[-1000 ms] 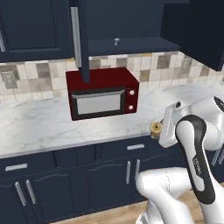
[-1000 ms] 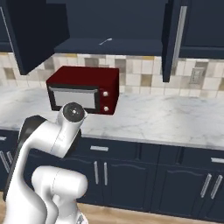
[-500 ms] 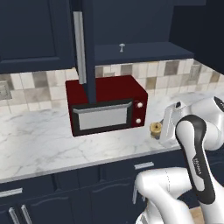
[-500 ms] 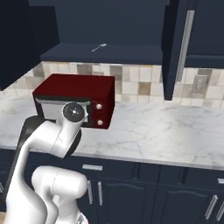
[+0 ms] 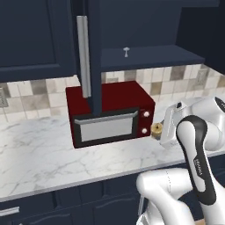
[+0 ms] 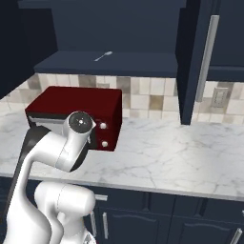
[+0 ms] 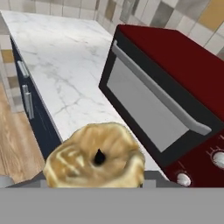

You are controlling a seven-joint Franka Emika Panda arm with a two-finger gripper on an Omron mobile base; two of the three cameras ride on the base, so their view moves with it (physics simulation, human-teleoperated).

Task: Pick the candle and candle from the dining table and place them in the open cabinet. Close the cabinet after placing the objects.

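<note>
pincer [image 5: 159, 130] clamped on golden candle [image 7: 95, 161], held just off microwave [image 5: 110, 115] at its 3 o'clock, above marble counter [image 5: 39, 158] | open cabinet [image 5: 145, 55] at 12 o'clock over microwave, door edge with silver handle [image 5: 83, 55] | vs earlier: whole view shifted closer, base moved; candle still gripped

Two base cameras looked forward from behind the arm, left and right, both seeing the red microwave [image 5: 112, 115]. The hand camera was close to it.
</note>
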